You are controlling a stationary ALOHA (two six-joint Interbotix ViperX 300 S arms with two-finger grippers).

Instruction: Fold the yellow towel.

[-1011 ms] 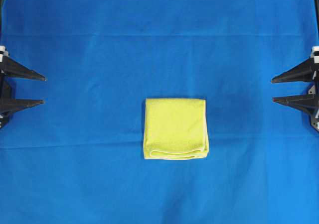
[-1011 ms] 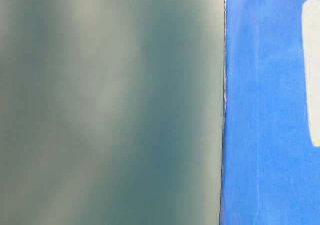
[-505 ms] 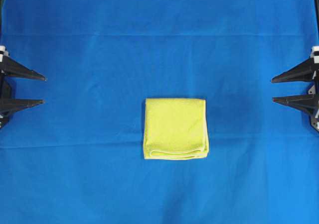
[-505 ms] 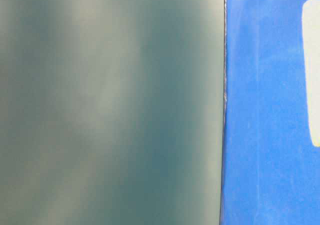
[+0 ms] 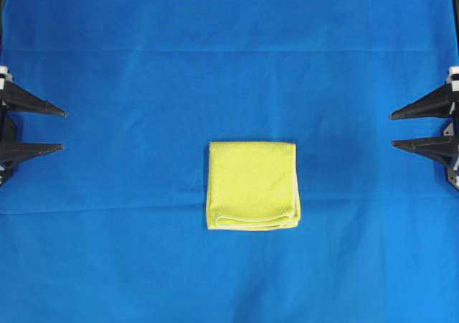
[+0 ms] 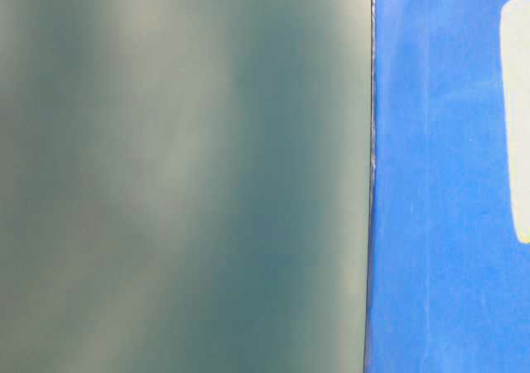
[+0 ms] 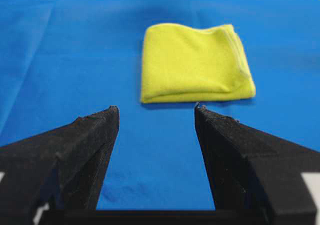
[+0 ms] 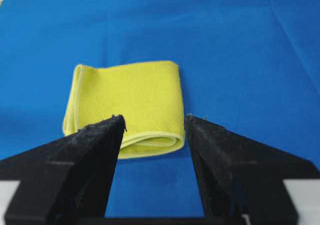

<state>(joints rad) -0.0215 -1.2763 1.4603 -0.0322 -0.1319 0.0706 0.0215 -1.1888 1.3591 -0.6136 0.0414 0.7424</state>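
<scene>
The yellow towel [image 5: 252, 185] lies folded into a small thick square in the middle of the blue cloth, its stacked hems along the near and right sides. It also shows ahead in the left wrist view, the yellow towel [image 7: 195, 63], and in the right wrist view, the yellow towel [image 8: 127, 102]. My left gripper [image 5: 63, 130] rests open at the far left edge, well away from the towel. My right gripper [image 5: 392, 129] rests open at the far right edge, somewhat nearer to it. Nothing sits between either pair of fingers.
A blue cloth [image 5: 229, 43] covers the whole table, with faint creases. The table-level view is mostly filled by a blurred grey-green surface [image 6: 182, 174], with a strip of blue cloth at its right.
</scene>
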